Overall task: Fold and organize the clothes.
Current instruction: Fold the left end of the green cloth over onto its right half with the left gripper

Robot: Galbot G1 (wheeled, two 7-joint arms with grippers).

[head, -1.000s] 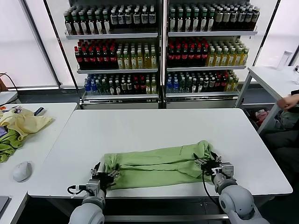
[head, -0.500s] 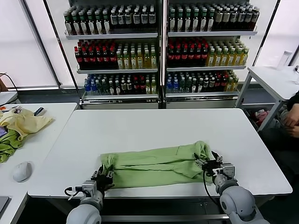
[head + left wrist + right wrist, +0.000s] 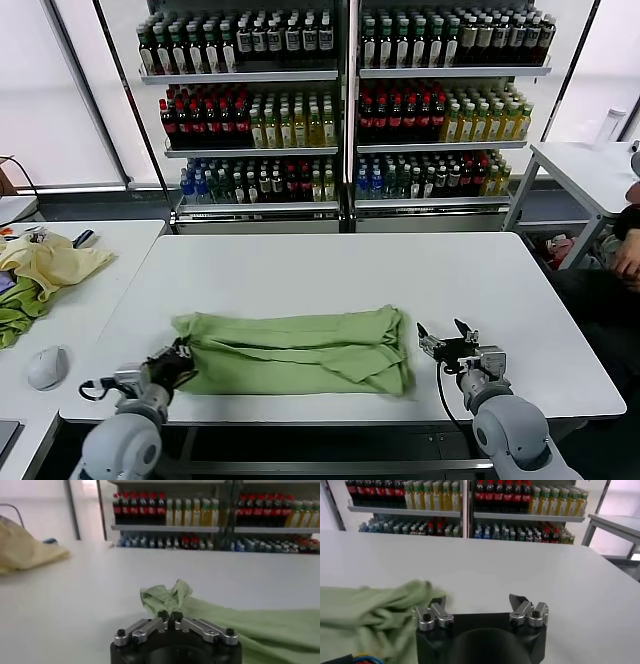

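My left gripper (image 3: 178, 358) pinches the green shirt (image 3: 300, 350) by its left end to drag it along the table (image 3: 300, 275) — my right gripper (image 3: 450, 341) waits wide open, just clear of the cloth.

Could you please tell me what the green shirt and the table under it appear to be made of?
Shirt: looks like a soft, matte woven cloth, probably cotton, since it bunches into limp folds and wrinkles. Table: a hard, smooth white top with a slight sheen, perhaps laminate; the look does not settle which.
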